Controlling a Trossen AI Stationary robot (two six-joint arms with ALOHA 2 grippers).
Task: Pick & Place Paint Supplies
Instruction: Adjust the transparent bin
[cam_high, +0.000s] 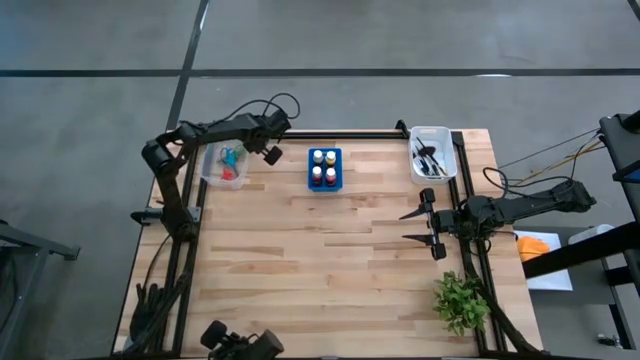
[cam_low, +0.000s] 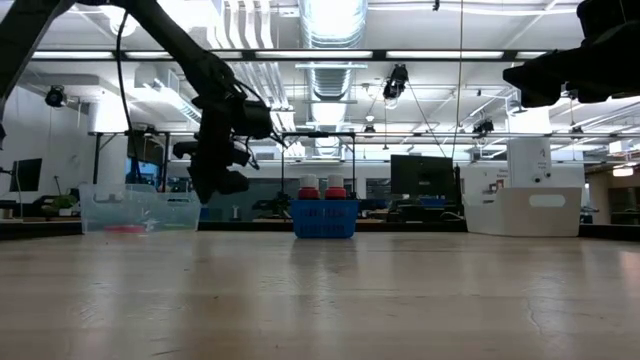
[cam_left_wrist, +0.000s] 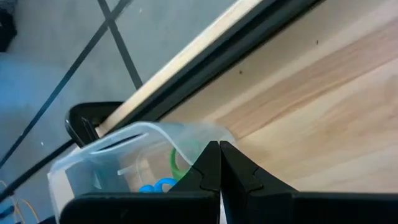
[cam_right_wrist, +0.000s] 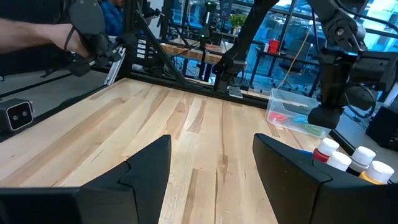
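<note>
Fingers: right gripper spread well apart, nothing between them, hanging over bare wood at the right side of the surface. Left gripper fingers pressed together, empty, held above the inner rim of the clear bin at the far left corner.

Near edge, right side: green leafy plant standing on the wood, well apart from both arms.

Middle to far: blue bottle holder upright near the far edge, between the two bins, carrying small paint bottles with white caps.

Far left: clear bin holds scissors, with red, green and blue handles showing through the wall; exact count cannot be told.

Far right: white bin holds thin dark-handled brushes lying in a loose bundle.

Beyond the surface, low view shows an open workshop hall with monitors and ceiling lights.
</note>
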